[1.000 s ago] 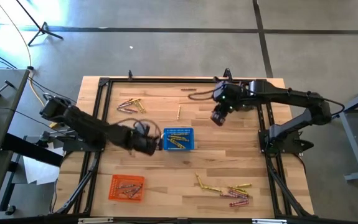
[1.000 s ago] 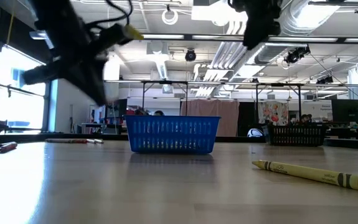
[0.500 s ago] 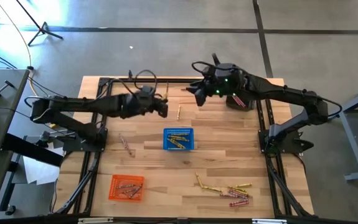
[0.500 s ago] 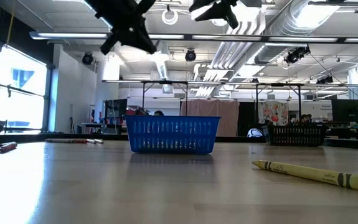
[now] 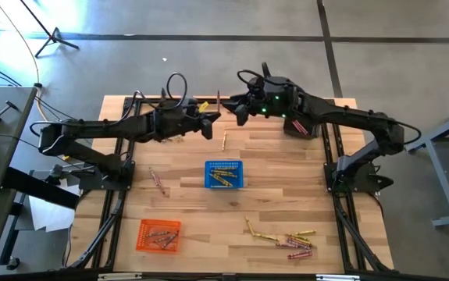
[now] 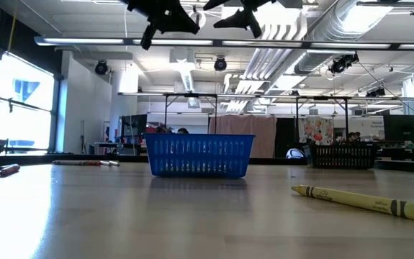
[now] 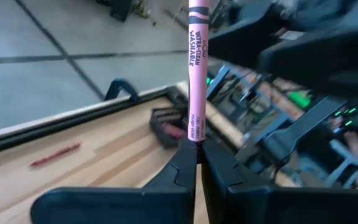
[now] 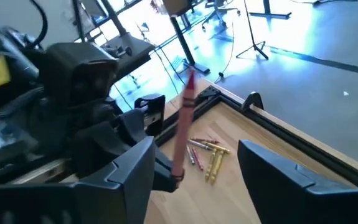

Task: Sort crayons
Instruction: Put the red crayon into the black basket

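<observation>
Two arms raised, meeting: left jaws pinch pink crayon (image 7: 195,74), right jaws wide.

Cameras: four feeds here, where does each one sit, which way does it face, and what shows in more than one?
High view: overhead, looking straight down; both arms meet above the table's far side.
Low view: table height, looking level past the blue basket; both grippers at the top.
Left wrist view: on the left arm, past the left gripper shut on the pink crayon.
Right wrist view: on the right arm, past the open right gripper.
Shared: both wrist views show that crayon.
</observation>
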You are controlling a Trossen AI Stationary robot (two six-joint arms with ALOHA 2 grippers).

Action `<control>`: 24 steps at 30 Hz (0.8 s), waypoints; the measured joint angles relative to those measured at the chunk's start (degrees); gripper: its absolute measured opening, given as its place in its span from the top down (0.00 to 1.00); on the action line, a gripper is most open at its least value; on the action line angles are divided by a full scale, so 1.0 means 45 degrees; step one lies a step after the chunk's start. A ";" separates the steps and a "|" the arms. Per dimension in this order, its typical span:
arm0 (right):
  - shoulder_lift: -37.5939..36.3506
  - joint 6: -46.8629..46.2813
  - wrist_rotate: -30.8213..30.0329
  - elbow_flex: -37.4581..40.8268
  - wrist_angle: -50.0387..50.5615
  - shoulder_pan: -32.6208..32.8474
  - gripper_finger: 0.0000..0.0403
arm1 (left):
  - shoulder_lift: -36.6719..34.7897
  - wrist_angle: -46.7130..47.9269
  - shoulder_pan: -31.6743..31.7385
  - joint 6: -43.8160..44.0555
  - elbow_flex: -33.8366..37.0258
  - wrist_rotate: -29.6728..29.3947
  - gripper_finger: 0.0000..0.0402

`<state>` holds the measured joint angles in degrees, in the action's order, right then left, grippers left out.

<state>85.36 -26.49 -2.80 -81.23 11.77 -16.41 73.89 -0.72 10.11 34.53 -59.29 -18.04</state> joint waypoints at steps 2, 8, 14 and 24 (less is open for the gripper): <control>0.0057 -0.0236 -0.0004 0.0005 0.0027 -0.0024 0.46 | 0.0018 -0.0233 -0.0010 0.0153 0.0000 -0.0008 1.00; 0.0146 -0.0464 -0.0002 0.0005 -0.0262 -0.0024 0.46 | 0.0155 -0.0535 -0.0089 0.0254 0.0004 -0.0049 1.00; 0.0615 -0.1057 0.0003 0.0005 -0.0784 0.0142 0.46 | 0.0361 -0.0672 -0.0251 0.0268 -0.0001 -0.0037 1.00; 0.0880 -0.1475 -0.0058 0.0013 -0.1371 0.0141 0.52 | 0.0485 -0.0585 -0.0268 0.0178 0.0010 -0.0034 1.00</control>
<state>89.32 -33.13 -3.06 -81.17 5.60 -15.77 76.07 -3.35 8.91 35.33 -59.24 -18.20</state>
